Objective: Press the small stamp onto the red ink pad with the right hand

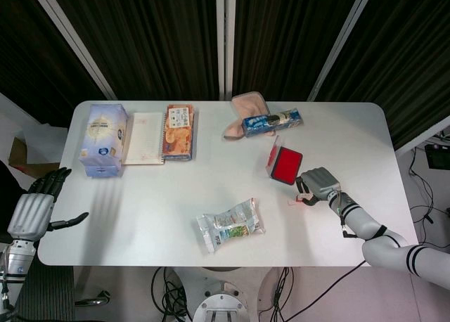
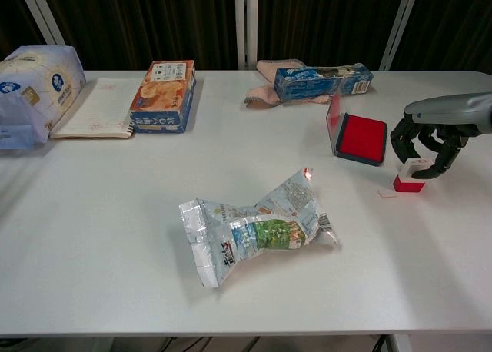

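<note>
- The ink pad (image 1: 287,165) (image 2: 361,137) lies on the white table (image 1: 140,195) (image 2: 100,237) with its red face up and its lid standing open on the side toward the middle of the table.
- The stamp (image 2: 410,176) (image 1: 304,197) stands upright on the table just beside the ink pad, on its outer, near side; it does not touch the pad. It is white on top and red at the base.
- The right hand (image 1: 318,183) (image 2: 425,141) is over the stamp with its fingers curled down around the white top, holding it.
- A small pale scrap (image 2: 387,192) lies on the table right next to the stamp, on the side away from the ink pad's far edge.
- The left hand (image 1: 34,208) hangs off the table's edge, well apart from the ink pad, fingers spread and holding nothing.
- A crumpled snack bag (image 1: 229,226) (image 2: 257,225) lies near the table's front, well apart from the ink pad.
- Behind the ink pad lie a blue packet (image 1: 271,121) (image 2: 323,81) and a pink cloth (image 1: 242,111) (image 2: 269,81), touching each other.
- Far across from the ink pad are a biscuit box (image 1: 179,131) (image 2: 164,94), a notebook (image 1: 143,138) (image 2: 94,108) and a tissue pack (image 1: 104,139) (image 2: 32,91), side by side.
</note>
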You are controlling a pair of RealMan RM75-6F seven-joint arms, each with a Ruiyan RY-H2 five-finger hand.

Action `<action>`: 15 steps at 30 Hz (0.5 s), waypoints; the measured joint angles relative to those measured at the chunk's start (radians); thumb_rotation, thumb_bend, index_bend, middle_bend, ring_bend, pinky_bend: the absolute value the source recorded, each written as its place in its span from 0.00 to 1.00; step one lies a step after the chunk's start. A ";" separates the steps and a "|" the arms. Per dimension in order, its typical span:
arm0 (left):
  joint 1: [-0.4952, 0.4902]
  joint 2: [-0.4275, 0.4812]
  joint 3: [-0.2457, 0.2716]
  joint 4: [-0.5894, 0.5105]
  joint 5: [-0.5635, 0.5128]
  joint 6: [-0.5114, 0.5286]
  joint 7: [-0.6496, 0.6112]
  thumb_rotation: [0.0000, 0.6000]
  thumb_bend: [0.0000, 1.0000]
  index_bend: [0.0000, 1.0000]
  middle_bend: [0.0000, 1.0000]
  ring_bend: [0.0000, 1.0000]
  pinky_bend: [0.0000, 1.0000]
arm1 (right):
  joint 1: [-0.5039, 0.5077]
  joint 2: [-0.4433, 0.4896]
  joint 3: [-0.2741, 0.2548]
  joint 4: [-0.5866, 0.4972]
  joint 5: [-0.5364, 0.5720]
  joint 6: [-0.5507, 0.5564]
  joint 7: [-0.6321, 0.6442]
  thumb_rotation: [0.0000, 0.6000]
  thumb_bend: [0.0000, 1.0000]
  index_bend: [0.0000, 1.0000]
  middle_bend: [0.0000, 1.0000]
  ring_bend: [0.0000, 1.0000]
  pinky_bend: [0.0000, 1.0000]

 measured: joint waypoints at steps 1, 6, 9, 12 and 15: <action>0.000 -0.001 0.000 0.001 0.000 -0.001 -0.001 0.19 0.00 0.00 0.07 0.08 0.17 | 0.000 0.001 0.000 0.000 -0.002 -0.001 0.002 1.00 0.29 0.71 0.60 0.74 0.98; 0.000 0.000 0.000 0.001 0.001 0.000 -0.001 0.18 0.00 0.00 0.07 0.08 0.17 | 0.001 0.012 -0.001 -0.004 -0.014 -0.010 0.013 1.00 0.28 0.67 0.57 0.74 0.98; -0.001 0.002 -0.001 -0.002 0.002 0.001 0.001 0.18 0.00 0.00 0.07 0.08 0.17 | 0.003 0.017 -0.002 -0.007 -0.022 -0.014 0.019 1.00 0.27 0.62 0.54 0.74 0.98; -0.002 0.003 -0.001 -0.003 0.002 0.000 0.003 0.19 0.00 0.00 0.07 0.08 0.17 | 0.004 0.021 -0.003 -0.009 -0.030 -0.020 0.024 1.00 0.27 0.59 0.50 0.74 0.98; -0.002 0.003 -0.001 -0.004 0.001 -0.001 0.005 0.19 0.00 0.00 0.07 0.08 0.17 | 0.006 0.022 -0.005 -0.007 -0.034 -0.026 0.026 1.00 0.27 0.56 0.46 0.74 0.98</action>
